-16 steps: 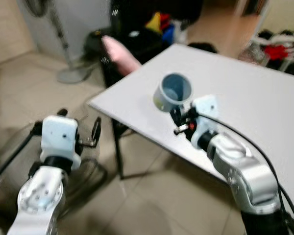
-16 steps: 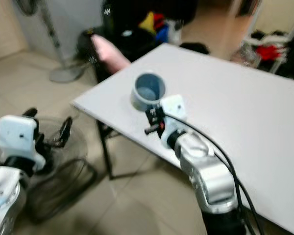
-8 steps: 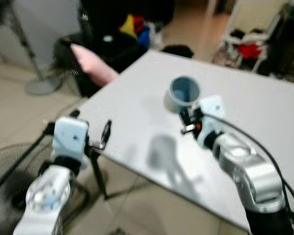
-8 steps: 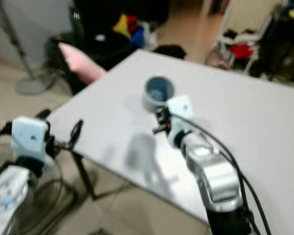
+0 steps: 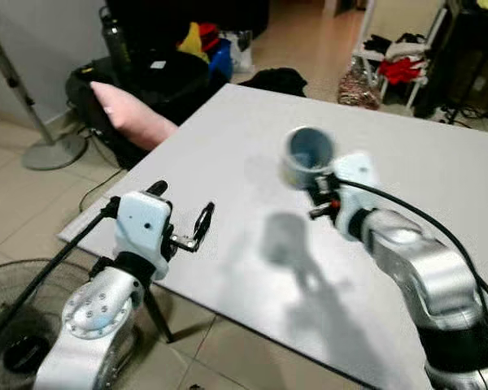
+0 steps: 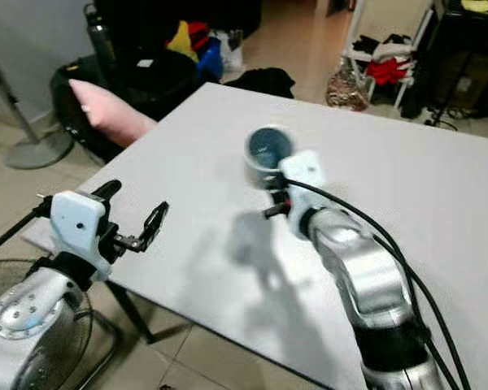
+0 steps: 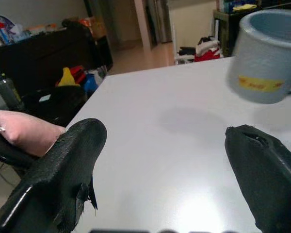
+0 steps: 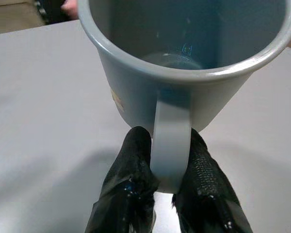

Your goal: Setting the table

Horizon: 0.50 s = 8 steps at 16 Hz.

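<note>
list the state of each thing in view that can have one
grey-blue plastic mug: empty, lifted off the table, tilted, held by its handle
right hand: shut on the mug's handle
left hand: open, holding nothing, near the table's edge
white rectangular table: bare top, with the mug's shadow on it

No readable text anywhere. Grey mug (image 7: 269, 53) has a small yellow label on its side w/ dark marks, too blurred to read. Inside mug bottom: faint moulded mark, illegible.
</note>
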Available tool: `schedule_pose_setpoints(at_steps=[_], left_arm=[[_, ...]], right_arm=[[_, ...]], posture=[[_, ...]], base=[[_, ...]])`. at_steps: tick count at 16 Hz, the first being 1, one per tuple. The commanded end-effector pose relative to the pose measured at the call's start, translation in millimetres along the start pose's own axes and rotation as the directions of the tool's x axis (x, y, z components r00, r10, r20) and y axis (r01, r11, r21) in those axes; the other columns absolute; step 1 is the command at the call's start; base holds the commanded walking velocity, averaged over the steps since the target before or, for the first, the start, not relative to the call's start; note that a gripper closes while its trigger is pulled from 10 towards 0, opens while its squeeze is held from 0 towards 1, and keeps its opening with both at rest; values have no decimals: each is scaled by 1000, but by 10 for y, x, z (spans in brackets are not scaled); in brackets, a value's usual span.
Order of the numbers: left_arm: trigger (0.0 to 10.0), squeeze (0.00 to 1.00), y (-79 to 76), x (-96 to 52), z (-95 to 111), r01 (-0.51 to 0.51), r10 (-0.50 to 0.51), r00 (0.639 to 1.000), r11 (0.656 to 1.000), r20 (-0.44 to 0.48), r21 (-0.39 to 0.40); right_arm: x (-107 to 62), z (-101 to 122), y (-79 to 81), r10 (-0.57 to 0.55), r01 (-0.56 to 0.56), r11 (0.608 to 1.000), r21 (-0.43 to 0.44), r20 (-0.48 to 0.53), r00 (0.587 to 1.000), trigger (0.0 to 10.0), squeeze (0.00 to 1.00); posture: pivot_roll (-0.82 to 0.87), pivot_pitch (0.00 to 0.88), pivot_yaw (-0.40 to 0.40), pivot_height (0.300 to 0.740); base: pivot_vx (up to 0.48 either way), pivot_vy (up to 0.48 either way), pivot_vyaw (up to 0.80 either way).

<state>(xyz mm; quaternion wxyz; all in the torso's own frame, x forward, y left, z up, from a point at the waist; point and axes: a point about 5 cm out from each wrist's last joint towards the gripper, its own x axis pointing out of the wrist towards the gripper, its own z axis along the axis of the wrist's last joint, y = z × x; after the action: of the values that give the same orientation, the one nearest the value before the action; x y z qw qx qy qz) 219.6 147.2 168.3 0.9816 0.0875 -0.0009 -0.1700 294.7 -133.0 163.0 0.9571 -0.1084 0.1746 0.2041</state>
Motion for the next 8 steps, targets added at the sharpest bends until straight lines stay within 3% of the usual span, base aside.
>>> schedule_pose_setpoints(at_steps=[1,4,8], left_arm=[[10000,0,4,6,-1,45,-45,999,999,-6,-3],[10000,0,-62,44,-61,181,-180,982,983,-48,19],[10000,0,-97,27,-79,273,-271,959,962,-77,10]], right_arm=[[66,64,-21,18,-18,1000,-13,-7,1000,10000,0],[327,118,-28,70,-70,998,-5,-23,997,10000,0],[640,64,-68,95,-100,993,-55,-82,992,10000,0]], posture=[[-64,0,67,740],[-64,0,80,740],[-50,0,91,740]], base=[[0,0,0],[0,0,0],[0,0,0]])
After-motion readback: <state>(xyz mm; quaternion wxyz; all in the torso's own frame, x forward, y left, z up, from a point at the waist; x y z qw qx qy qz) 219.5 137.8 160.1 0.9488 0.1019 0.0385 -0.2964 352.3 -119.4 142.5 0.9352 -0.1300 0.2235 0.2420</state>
